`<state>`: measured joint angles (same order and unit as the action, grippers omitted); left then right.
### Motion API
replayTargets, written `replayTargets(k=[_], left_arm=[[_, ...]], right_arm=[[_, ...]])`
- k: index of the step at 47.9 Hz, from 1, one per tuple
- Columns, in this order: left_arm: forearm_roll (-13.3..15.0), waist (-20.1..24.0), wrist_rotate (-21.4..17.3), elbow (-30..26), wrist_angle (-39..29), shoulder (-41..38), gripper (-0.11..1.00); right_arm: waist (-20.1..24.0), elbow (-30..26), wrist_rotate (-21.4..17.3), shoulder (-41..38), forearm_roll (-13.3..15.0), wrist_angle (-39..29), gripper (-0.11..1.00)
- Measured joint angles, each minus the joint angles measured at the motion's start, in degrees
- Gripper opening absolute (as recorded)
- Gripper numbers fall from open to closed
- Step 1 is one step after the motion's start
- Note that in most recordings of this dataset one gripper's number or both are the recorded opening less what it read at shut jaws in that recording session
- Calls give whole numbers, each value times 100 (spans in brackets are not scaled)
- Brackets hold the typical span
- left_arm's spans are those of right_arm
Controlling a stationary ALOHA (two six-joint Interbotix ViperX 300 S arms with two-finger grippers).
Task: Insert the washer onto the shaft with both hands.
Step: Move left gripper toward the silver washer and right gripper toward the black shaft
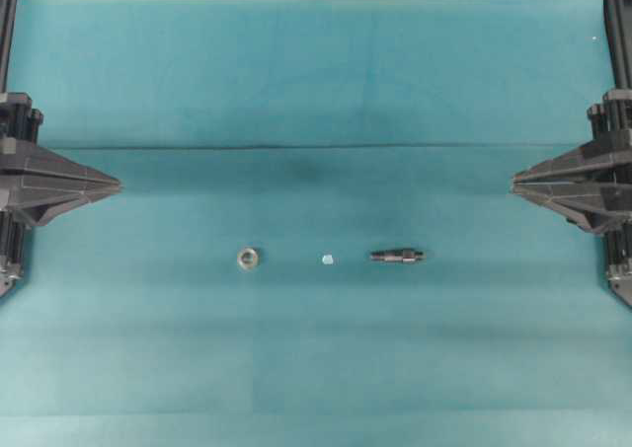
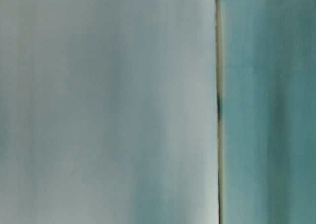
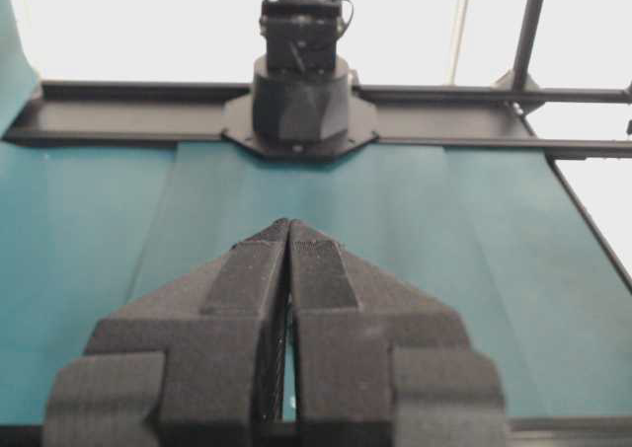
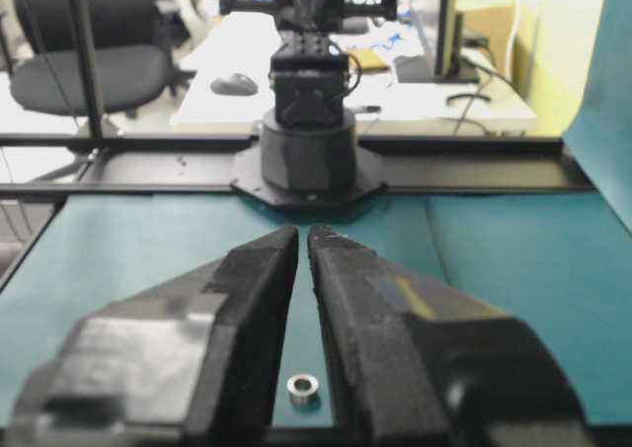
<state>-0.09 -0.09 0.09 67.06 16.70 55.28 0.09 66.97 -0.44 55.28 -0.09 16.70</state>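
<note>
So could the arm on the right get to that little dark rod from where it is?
Probably yes. The shaft lies alone on the teal mat, nothing stands between it and the right end effector, which is shut and would have to open.

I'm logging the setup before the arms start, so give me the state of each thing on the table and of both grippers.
washer: lying flat on the cloth, hole up, free.
shaft: lying on its side, bare, nothing on it.
white speck: loose on the cloth between them.
left gripper: shut, empty, at the table's edge.
right gripper: nearly shut, a thin gap at the tips, empty.
</note>
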Motion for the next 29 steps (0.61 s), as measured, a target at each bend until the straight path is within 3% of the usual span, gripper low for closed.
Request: replayTargets(k=[3, 8, 29], left_arm=[[-18, -9, 158, -53, -9, -35, 2], [-44, -70, 352, -220, -9, -149, 2], [-53, -149, 404, -712, -237, -826, 2]], right_arm=[[-9, 9, 0, 0, 0, -18, 1], [-35, 26, -53, -9, -132, -246, -7], [-88, -158, -615, -167, -211, -1151, -10]])
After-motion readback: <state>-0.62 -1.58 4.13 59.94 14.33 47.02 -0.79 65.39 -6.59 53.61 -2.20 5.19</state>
